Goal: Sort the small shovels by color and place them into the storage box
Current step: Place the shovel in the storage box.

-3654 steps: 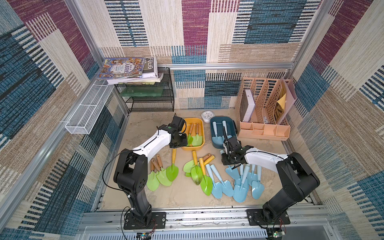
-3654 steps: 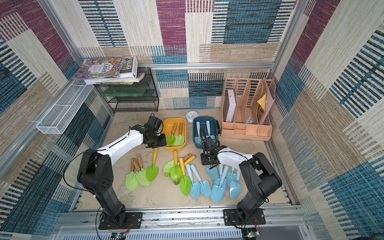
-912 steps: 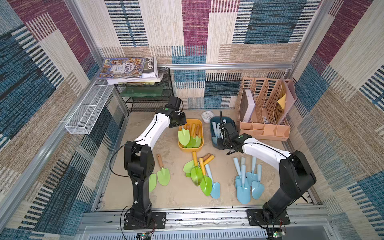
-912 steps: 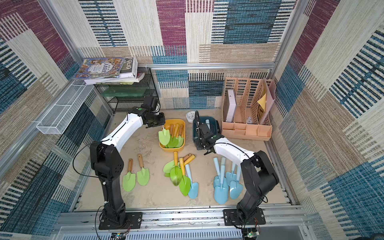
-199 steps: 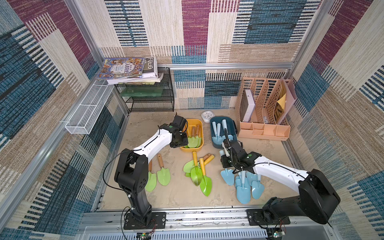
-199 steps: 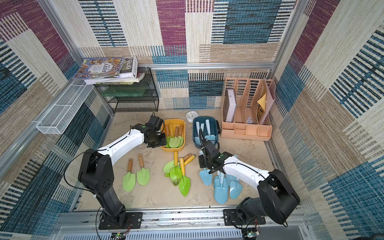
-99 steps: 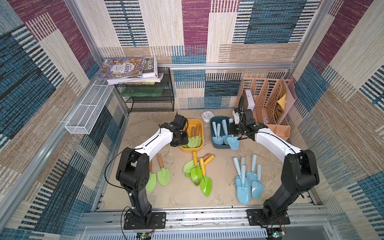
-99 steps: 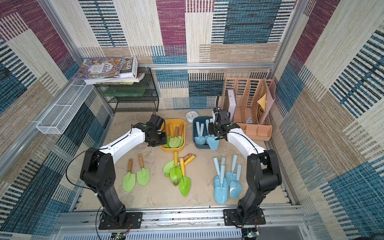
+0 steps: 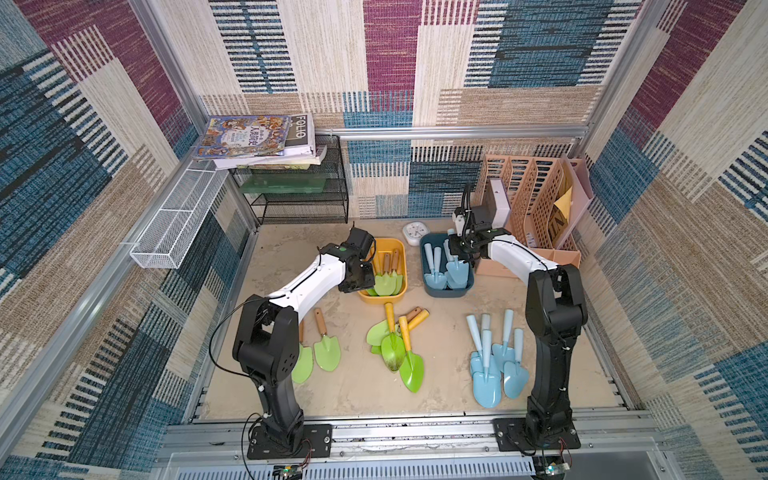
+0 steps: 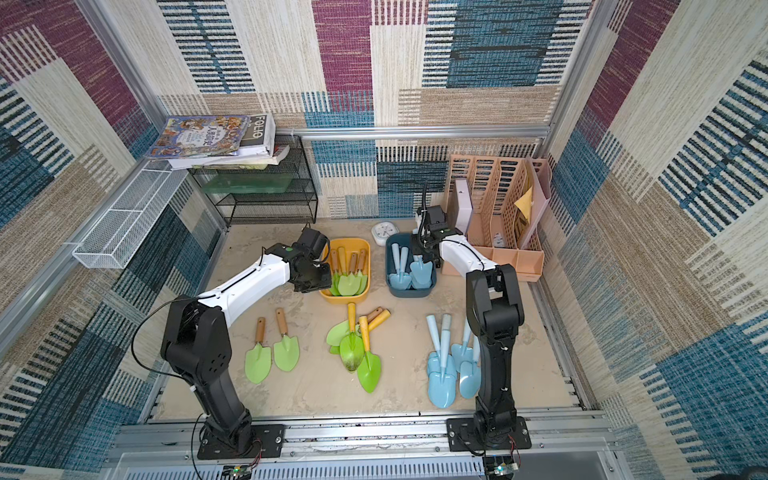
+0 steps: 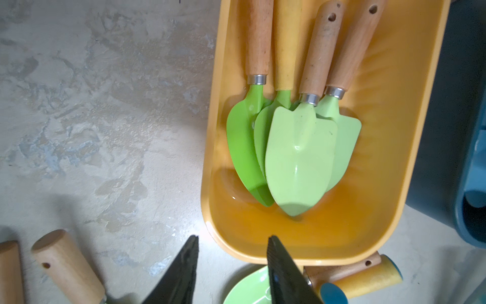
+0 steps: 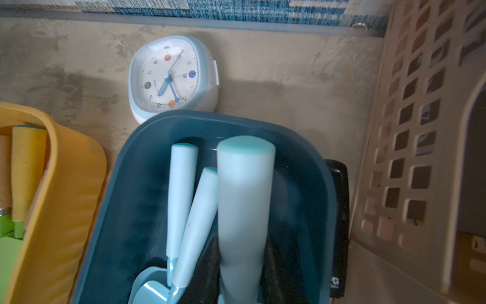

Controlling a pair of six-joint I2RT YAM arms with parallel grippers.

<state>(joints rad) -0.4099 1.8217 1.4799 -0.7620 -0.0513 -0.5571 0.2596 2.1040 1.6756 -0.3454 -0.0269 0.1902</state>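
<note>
In both top views, a light blue plastic shovel [image 9: 456,270] [image 10: 420,268] is held by its handle in the closed right gripper [image 9: 461,253] [image 10: 424,252] over the dark blue plastic bin [image 9: 446,293] [image 10: 409,293]. In the right wrist view the handle [image 12: 244,197] is seen clamped between the black fingers [image 12: 276,265]. Whether its blade touches the blue shovels already lying in the bin [image 12: 236,121] cannot be told.

The left gripper [image 11: 232,240] [image 9: 365,279] is held partly open with nothing between its fingers. It is placed over the yellow plastic bin's [image 9: 382,297] [image 11: 394,158] rim at about 8 o'clock. Four green-bladed shovels [image 11: 299,158] are stacked inside that bin, three with wooden handles and one with a yellow handle.

The blue bin is set at 3 o'clock of the yellow one. A small white clock [image 9: 414,232] [image 12: 171,79] is seen at 11 o'clock of the blue bin.

On the sandy tabletop [image 9: 357,386], a pile of green shovels [image 9: 395,345] is left at 6 o'clock of the yellow bin. A pair of wooden-handled green shovels [image 9: 326,351] lies at 9 o'clock of that pile. A cluster of light blue shovels [image 9: 494,361] lies at its 3 o'clock.
</note>
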